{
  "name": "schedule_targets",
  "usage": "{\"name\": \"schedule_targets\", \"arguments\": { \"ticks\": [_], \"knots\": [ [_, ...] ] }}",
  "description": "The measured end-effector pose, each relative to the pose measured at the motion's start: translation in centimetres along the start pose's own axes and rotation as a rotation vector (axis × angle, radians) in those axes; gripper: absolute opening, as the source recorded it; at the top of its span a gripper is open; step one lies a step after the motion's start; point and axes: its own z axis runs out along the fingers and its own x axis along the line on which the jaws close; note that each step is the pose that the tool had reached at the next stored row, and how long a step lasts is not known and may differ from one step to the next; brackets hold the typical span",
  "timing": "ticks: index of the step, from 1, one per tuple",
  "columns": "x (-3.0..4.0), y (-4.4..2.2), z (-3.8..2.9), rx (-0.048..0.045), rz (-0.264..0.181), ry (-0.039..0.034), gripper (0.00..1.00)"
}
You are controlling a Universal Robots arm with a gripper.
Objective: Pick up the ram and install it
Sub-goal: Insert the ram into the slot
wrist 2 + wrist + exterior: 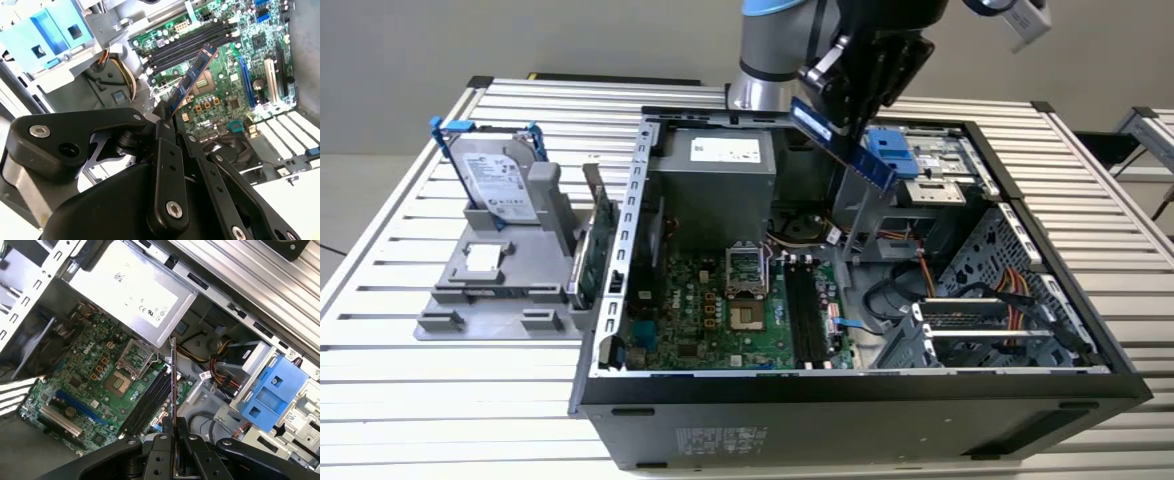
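Note:
My gripper point(843, 108) is shut on the ram point(861, 152), a long, thin, dark blue stick. It hangs tilted in the air over the open computer case point(854, 385), above the far end of the motherboard point(720, 310). In the second wrist view the ram point(192, 80) sticks out from the gripper point(167, 119) toward the black memory slots point(192, 45). In the first wrist view the ram point(173, 380) shows edge-on, held by the gripper point(173, 427) beside the memory slots point(147, 402). In the exterior view the memory slots point(807, 310) lie well below the ram.
A silver power supply point(714, 180) stands at the back of the case, and a blue drive caddy point(907, 155) sits close behind the ram. Orange cables point(947, 285) run on the exterior view's right. Outside the case, a hard drive with blue rails point(500, 180) stands in a grey holder point(494, 290).

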Motion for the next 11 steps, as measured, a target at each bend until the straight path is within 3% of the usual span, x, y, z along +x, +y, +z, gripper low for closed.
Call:
{"name": "schedule_targets", "arguments": {
  "ticks": [11],
  "knots": [
    [0.01,-0.01,0.0,0.0028,0.145,-0.0031,0.0]
  ]
}}
